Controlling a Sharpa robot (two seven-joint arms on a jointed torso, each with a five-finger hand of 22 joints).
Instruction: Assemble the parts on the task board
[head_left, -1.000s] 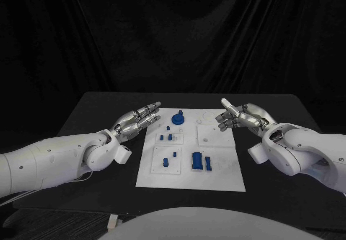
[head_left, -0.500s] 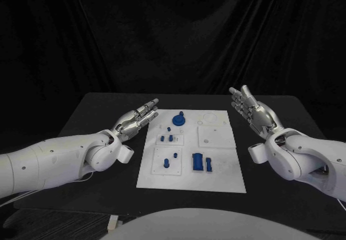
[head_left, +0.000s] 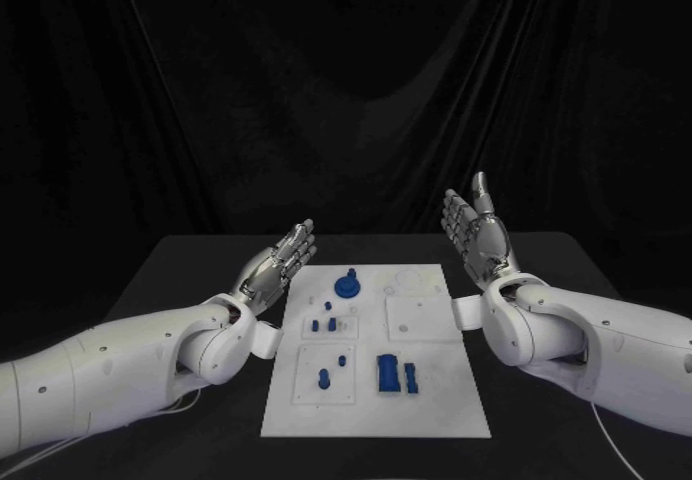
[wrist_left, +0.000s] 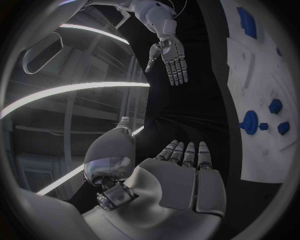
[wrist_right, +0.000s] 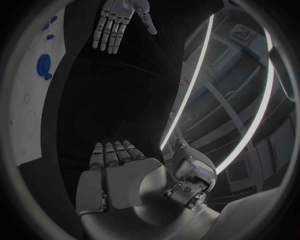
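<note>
Right hand (head_left: 479, 230) uncurled and raised, left hand (head_left: 278, 266) lifted, both empty

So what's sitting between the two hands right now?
In the head view, the far end of the white board with its round blue part lies between the left hand and right hand.

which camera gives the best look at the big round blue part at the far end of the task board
The head view: the round blue part sits unobstructed on the white task board, seen from above. The left wrist view shows it at the circle's rim, bent by the fisheye. The right wrist view catches it smaller, also near the rim.
</note>
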